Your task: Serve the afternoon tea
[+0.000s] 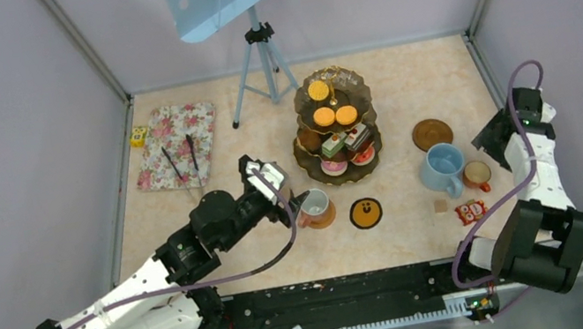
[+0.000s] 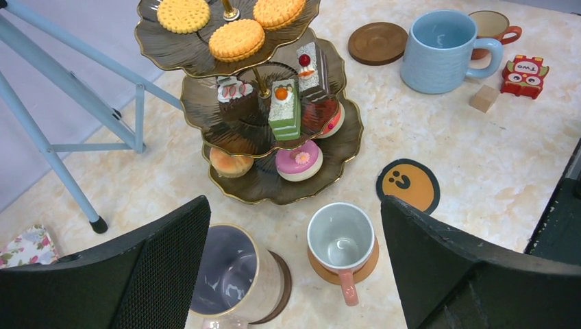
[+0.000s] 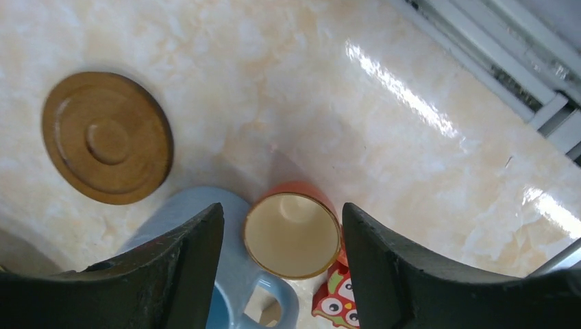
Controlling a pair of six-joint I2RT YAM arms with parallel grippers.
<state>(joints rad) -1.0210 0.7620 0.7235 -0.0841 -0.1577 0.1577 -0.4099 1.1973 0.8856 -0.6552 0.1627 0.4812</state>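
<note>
Top external view puts the three-tier stand (image 1: 335, 126) with its cakes mid-table toward the far side. The left gripper (image 1: 285, 192) is just left of the left orange mug (image 1: 316, 209). At the right, the right gripper (image 1: 490, 140) is still behind and to the right of the right orange mug (image 1: 478, 175), which stands just beside the light blue mug (image 1: 442, 168). A bare brown coaster (image 1: 431, 134) lies farther back. Left wrist view shows what the arm hides from above: a lilac-white mug (image 2: 233, 274) on a dark coaster (image 2: 281, 288), partly under the left finger. The jaws are spread wide and grasp nothing. Closing from here would catch only air. Right wrist view looks down at a slant. The jaws stand apart, not yet around the right orange mug's rim. The left finger is to the right of the light blue mug, not over it. Reaching in too far could land that finger on the blue rim or handle and drag both mugs. The red owl toy (image 3: 336, 301) sits close on the near side, so a sliding mug might knock it.
</note>
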